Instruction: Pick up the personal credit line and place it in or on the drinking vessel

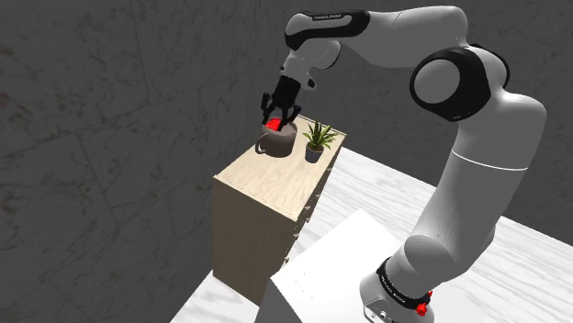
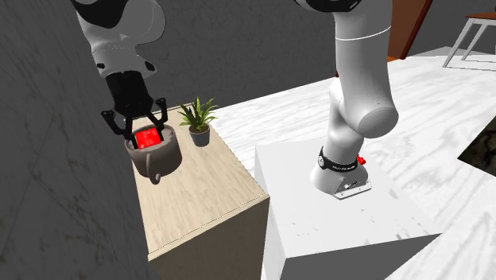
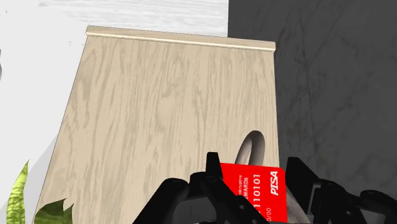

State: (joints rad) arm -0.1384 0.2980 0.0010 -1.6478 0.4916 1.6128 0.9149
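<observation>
- You see the black gripper (image 3: 254,163) at the bottom middle of the wrist view. Its two fingers (image 3: 213,167) stand about a card's width apart, one against each long edge of the red card (image 3: 251,191), and they clasp it.
- You have one card. Its printed face is turned toward the wrist camera, and the digits run along its long axis. That axis leads away from the palm toward the mug's handle (image 3: 250,149).
- In the second exterior view the card (image 2: 145,138) sits in the upper left, tilted face-up at the mouth of the mug (image 2: 156,159), inside the line of its rim. You cannot tell whether it touches the mug.
- You have one mug, dark grey. It stands upright on the cabinet's top near the far end, in the upper middle of the shoulder view (image 1: 277,144), directly under the gripper (image 1: 278,116).
- One pale wooden cabinet (image 1: 262,197) carries everything. Its bare top (image 3: 165,108) fills the middle of the wrist view.
- One potted plant (image 1: 316,140) stands just to the right of the mug in the shoulder view, apart from it. Its small dark pot holds green leaves.
- The white stand (image 1: 321,280) lies at the lower right, beside the cabinet, on a pale marbled floor (image 1: 542,266).
- A dark grey wall (image 1: 110,138) rises behind, across the left of the frame.
</observation>
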